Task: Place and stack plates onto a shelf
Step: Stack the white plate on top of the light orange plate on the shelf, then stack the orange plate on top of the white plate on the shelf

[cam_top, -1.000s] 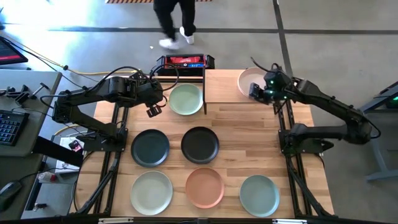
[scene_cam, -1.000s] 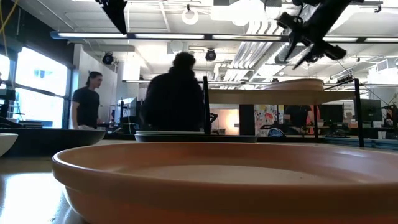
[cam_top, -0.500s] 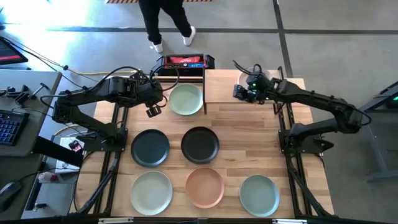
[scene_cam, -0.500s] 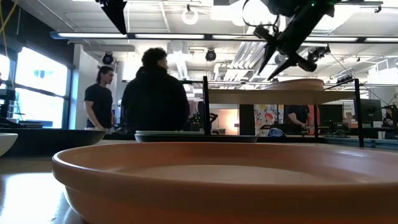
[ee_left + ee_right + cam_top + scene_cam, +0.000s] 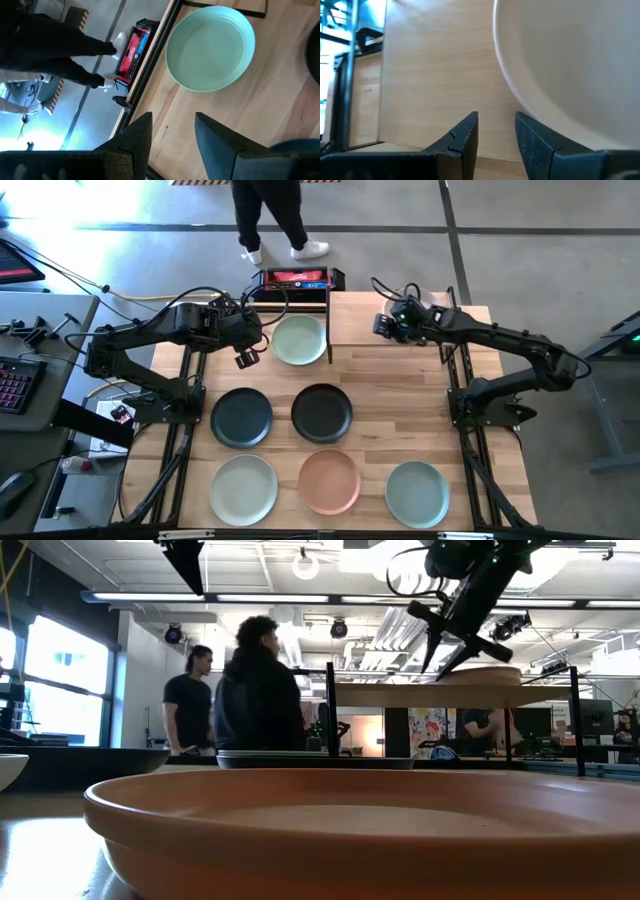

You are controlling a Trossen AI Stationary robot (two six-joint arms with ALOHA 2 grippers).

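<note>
A pink plate [image 5: 570, 60] lies on the light-wood shelf [image 5: 355, 320] at the far right; in the low view the plate [image 5: 480, 675] rests on the board [image 5: 450, 695]. My right gripper [image 5: 495, 122] is open, slanting down at the plate's left rim, above the bare board. Several plates lie flat on the table: pale green [image 5: 300, 340], dark teal [image 5: 241, 418], black [image 5: 322, 412], light green [image 5: 243, 488], terracotta [image 5: 329, 480] and grey-green [image 5: 417, 492]. My left gripper [image 5: 246, 358] hangs open left of the pale green plate [image 5: 210, 47], touching nothing. My right gripper has one finger [image 5: 532, 132] close against the pink plate's left rim [image 5: 507, 82], coming slanting down from the right. Whether that finger touches the rim I cannot tell. Nothing is between the two fingers.
A red and black box [image 5: 295, 279] sits beyond the table's far edge, left of the shelf. A person [image 5: 270, 215] walks on the floor behind; two people [image 5: 240, 690] show in the low view. The shelf's left half is bare board.
My right gripper has gone toward the table's left edge and down, from over the pink plate to its left rim, tipping somewhat as it went. The plate has stayed on the shelf. The person behind the table has walked on.
</note>
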